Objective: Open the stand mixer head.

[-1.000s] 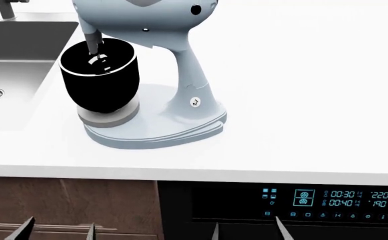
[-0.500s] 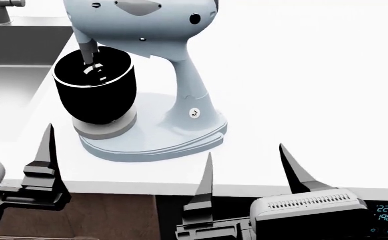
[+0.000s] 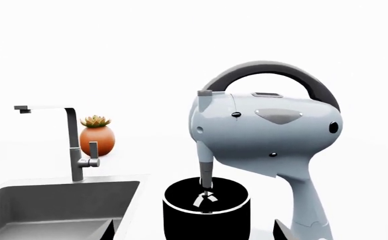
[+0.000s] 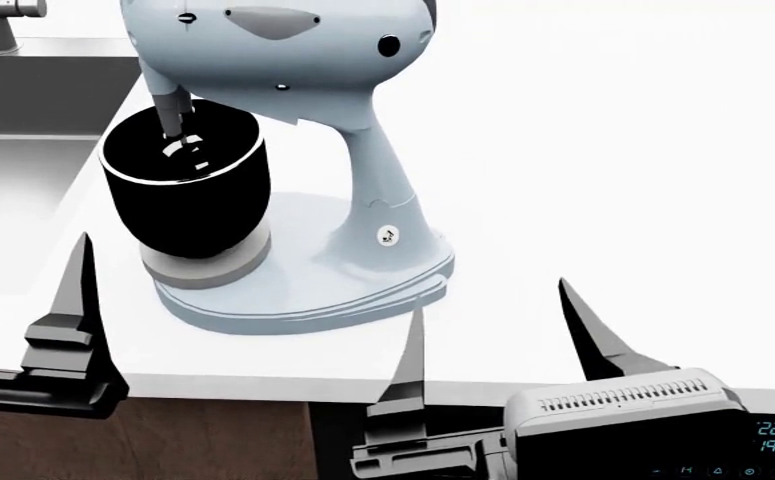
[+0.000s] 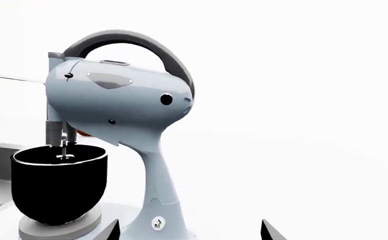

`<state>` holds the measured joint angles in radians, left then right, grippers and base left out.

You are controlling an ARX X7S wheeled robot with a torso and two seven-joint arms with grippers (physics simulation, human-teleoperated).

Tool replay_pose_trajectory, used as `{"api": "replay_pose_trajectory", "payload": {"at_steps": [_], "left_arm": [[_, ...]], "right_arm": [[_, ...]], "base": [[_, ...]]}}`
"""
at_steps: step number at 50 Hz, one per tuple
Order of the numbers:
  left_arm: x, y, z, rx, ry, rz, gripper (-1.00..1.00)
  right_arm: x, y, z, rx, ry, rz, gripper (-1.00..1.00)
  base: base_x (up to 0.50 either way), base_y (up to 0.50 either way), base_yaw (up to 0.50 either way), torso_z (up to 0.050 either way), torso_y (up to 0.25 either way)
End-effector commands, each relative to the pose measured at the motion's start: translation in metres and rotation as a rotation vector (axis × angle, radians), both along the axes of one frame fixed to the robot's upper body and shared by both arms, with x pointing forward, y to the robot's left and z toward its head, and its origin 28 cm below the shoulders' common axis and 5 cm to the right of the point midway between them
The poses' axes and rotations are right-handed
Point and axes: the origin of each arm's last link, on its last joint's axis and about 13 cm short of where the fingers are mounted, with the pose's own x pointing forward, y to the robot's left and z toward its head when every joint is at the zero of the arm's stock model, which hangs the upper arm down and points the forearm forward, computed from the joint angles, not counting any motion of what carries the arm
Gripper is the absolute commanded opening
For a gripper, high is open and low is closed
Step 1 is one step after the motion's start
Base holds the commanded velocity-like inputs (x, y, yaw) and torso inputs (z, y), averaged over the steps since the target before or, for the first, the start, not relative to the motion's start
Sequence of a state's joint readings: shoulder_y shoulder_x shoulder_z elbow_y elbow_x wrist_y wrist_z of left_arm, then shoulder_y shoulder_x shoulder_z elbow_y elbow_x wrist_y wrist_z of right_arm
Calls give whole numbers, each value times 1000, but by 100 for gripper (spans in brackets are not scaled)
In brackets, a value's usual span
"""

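The stand mixer head (image 4: 294, 45) is pale blue-grey and rounded, with a grey oval panel and a dark band over the top. It is down, with its beater inside the black bowl (image 4: 187, 200). It also shows in the left wrist view (image 3: 267, 135) and the right wrist view (image 5: 113, 107). My right gripper (image 4: 494, 340) is open and empty, at the counter's front edge, in front of the mixer's base (image 4: 294, 290). My left gripper (image 3: 194, 232) is open and empty, facing the bowl (image 3: 207, 215). One of its fingers (image 4: 78, 300) shows in the head view.
A steel sink (image 4: 14, 150) with a faucet (image 3: 73, 145) lies left of the mixer. A potted succulent (image 3: 97, 135) stands behind the sink. An oven control panel (image 4: 761, 435) sits below the counter's front edge (image 4: 227, 385). White counter extends right of the mixer.
Both grippers have risen from below the counter edge into view and moved closer to the mixer. The mixer head has not moved.
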<state>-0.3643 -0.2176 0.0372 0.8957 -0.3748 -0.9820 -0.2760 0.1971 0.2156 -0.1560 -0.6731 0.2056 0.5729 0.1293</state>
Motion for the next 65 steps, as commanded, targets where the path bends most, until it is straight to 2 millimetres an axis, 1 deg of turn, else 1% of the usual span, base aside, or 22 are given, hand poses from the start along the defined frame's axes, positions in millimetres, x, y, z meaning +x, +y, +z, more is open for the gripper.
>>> {"api": "replay_pose_trajectory", "payload": {"at_steps": [1, 3, 5, 8, 11, 12, 20, 30, 33, 36, 37, 38, 39, 43, 46, 47, 48, 49, 50, 54, 61, 65], "left_arm": [[-2, 0, 0, 0, -3, -1, 100], [-1, 0, 1, 0, -2, -3, 100], [-1, 0, 0, -2, 0, -6, 100], [1, 0, -1, 0, 5, -7, 100], [1, 0, -1, -2, 6, -5, 100], [0, 0, -1, 0, 5, -7, 100], [2, 2, -1, -3, 9, -2, 100], [6, 2, -6, 3, 21, 7, 100], [7, 2, -6, 4, 22, 11, 100], [11, 2, -9, 4, 30, 12, 100], [12, 1, -9, 6, 30, 11, 100], [13, 1, -9, 2, 31, 10, 100], [14, 1, -11, 4, 34, 7, 100], [13, 2, -10, 4, 31, 12, 100], [13, 2, -8, 3, 27, 9, 100], [14, 2, -8, 2, 24, 10, 100], [14, 2, -8, 1, 23, 9, 100], [14, 2, -8, 2, 22, 9, 100], [15, 2, -9, 3, 23, 9, 100], [15, 2, -8, 2, 19, 12, 100], [13, 2, -7, 1, 12, 12, 100], [12, 3, -6, -2, 10, 15, 100]], "right_arm": [[1, 0, -3, -32, 28, -28, 100], [5, -1, -3, -5, 69, 4, 100], [9, -3, -4, -92, 67, 2, 100], [20, -9, -3, -40, 111, 8, 100], [32, -11, -4, -53, 154, 109, 100], [38, -11, -4, -37, 176, 109, -100], [74, -6, -11, -89, 289, 255, -100], [115, 5, -10, -140, 310, 331, -100], [129, 4, 3, -66, 285, 299, -100], [135, 7, -2, -83, 291, 296, -100], [140, 9, -1, 67, 386, 339, -100], [144, 11, 0, -16, 307, 321, -100], [150, 12, 0, 3, 338, 319, -100], [155, 14, -2, -35, 349, 334, -100], [155, 16, -12, 36, 422, 347, -100], [156, 16, -16, -59, 389, 326, -100], [155, 17, -16, 24, 434, 369, -100], [156, 17, -16, -22, 394, 314, -100], [156, 18, -16, 29, 426, 355, -100], [158, 19, -22, -26, 446, 372, -100], [167, 16, -16, -18, 405, 314, -100], [175, 14, -22, -7, 427, 269, -100]], "base": [[0, 0, 0, 0, 0], [0, 0, 0, 0, 0], [0, 0, 0, 0, 0], [0, 0, 0, 0, 0], [0, 0, 0, 0, 0], [0, 0, 0, 0, 0], [0, 0, 0, 0, 0], [0, 0, 0, 0, 0], [0, 0, 0, 0, 0], [0, 0, 0, 0, 0], [0, 0, 0, 0, 0], [0, 0, 0, 0, 0], [0, 0, 0, 0, 0], [0, 0, 0, 0, 0], [0, 0, 0, 0, 0], [0, 0, 0, 0, 0], [0, 0, 0, 0, 0], [0, 0, 0, 0, 0], [0, 0, 0, 0, 0], [0, 0, 0, 0, 0], [0, 0, 0, 0, 0], [0, 0, 0, 0, 0]]}}
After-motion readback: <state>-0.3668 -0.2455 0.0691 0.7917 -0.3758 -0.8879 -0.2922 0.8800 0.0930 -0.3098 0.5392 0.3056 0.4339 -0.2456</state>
